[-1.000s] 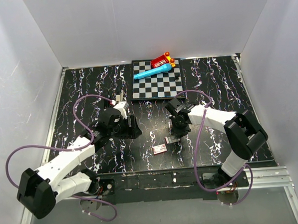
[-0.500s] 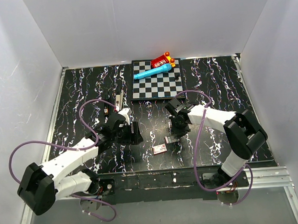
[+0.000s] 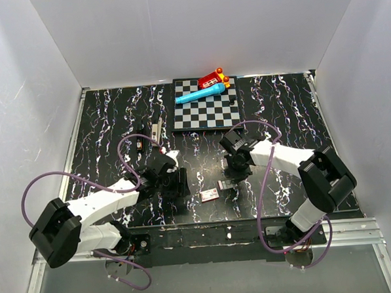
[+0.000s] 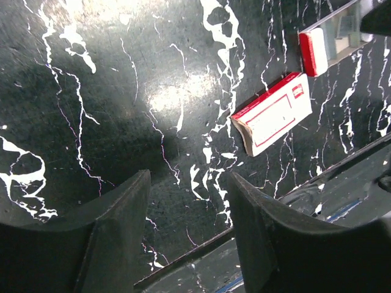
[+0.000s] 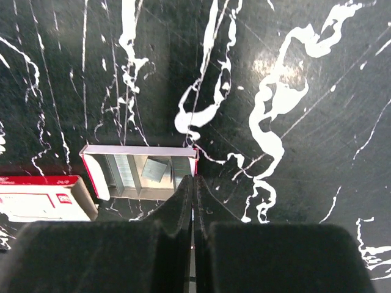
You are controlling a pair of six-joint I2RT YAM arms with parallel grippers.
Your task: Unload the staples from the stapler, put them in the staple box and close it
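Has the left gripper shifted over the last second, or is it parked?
Yes. The left gripper has pulled back from the chessboard, coming down the top view and rightward, closer to the small red-and-white box.

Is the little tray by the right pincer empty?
Not empty. The right wrist view shows silvery staples lying inside the tray, with one short strip skewed.

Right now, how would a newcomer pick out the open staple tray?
From the checkerboard, come toward the near edge of the black marbled table. The tray lies at the tips of the shut right hand. Unlike the closed white-and-red box beside it, it is open-topped with silvery staples inside.
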